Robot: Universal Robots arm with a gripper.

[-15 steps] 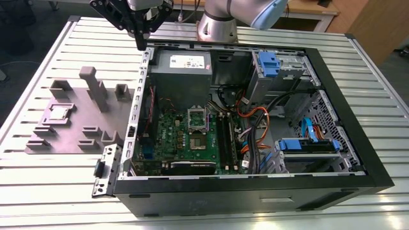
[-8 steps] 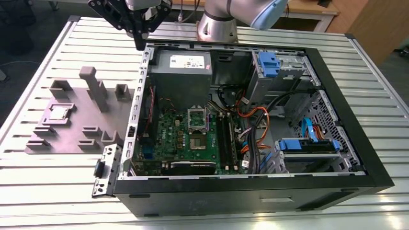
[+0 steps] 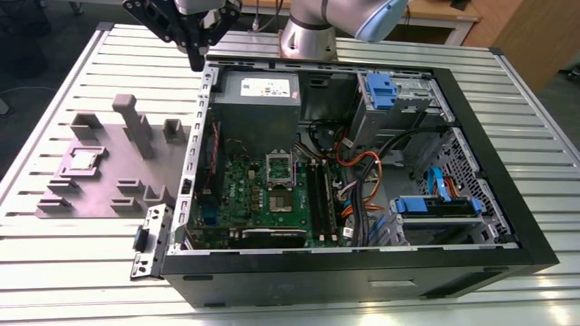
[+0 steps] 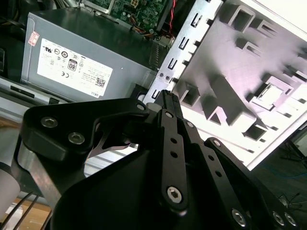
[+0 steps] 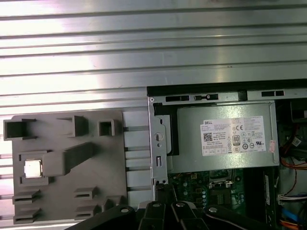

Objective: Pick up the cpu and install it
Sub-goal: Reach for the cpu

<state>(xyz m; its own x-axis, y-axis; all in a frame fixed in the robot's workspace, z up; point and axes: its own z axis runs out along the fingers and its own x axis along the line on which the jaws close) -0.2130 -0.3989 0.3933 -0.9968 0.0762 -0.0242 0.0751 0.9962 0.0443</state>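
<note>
Pale silver square cpu in grey fixture.

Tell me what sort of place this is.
Probably a robotics lab workbench for computer assembly: an open computer case lies on a slatted metal table, a grey fixture tray holding the cpu sits beside it, and the robot arm's base stands at the table's edge.

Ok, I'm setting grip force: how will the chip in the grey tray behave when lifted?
The chip looks thin, flat and rigid, so probably light and unbending. Its shiny metal top may be slippery. It sits in a recess of the tray, so a sideways push likely won't slide it.
</note>
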